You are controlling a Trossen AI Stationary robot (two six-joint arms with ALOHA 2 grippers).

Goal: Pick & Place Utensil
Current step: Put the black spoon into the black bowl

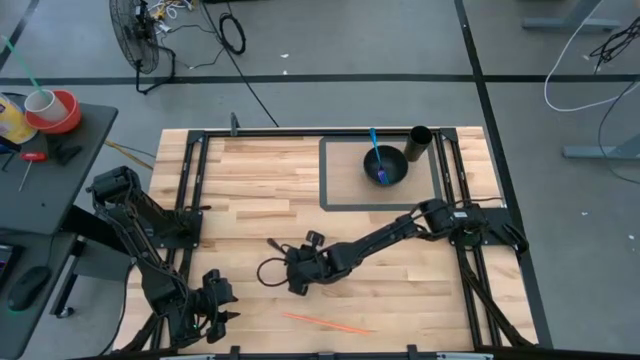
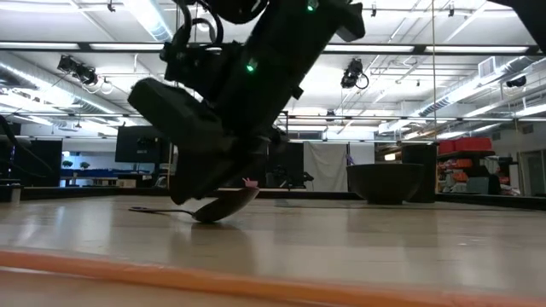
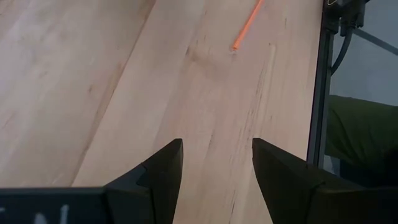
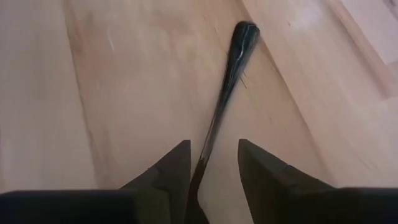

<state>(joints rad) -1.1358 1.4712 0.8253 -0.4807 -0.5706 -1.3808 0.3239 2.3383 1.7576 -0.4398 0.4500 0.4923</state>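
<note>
A black spoon lies on the wooden table near its middle. Its handle [image 4: 231, 68] runs away from my right gripper [image 4: 214, 165], and its bowl [image 2: 223, 205] rests on the table under the gripper. My right gripper [image 1: 296, 278] is low over the table and open, with one finger on each side of the handle. My left gripper [image 3: 216, 165] is open and empty over bare wood at the table's near left corner [image 1: 212, 305]. My right gripper straddles the spoon's handle [image 4: 208, 146] from above, slanting down, with the fingers along the handle. A gap shows on one side, and the handle lies close to the other finger [image 4: 171, 168]. I cannot tell whether that finger touches it.
A black bowl [image 1: 385, 165] holding a blue utensil sits on a dark-edged mat at the far right, with a black cup [image 1: 420, 140] beside it. A thin orange stick [image 1: 325, 322] lies near the front edge. Black frame rails [image 1: 190, 180] run along both sides.
</note>
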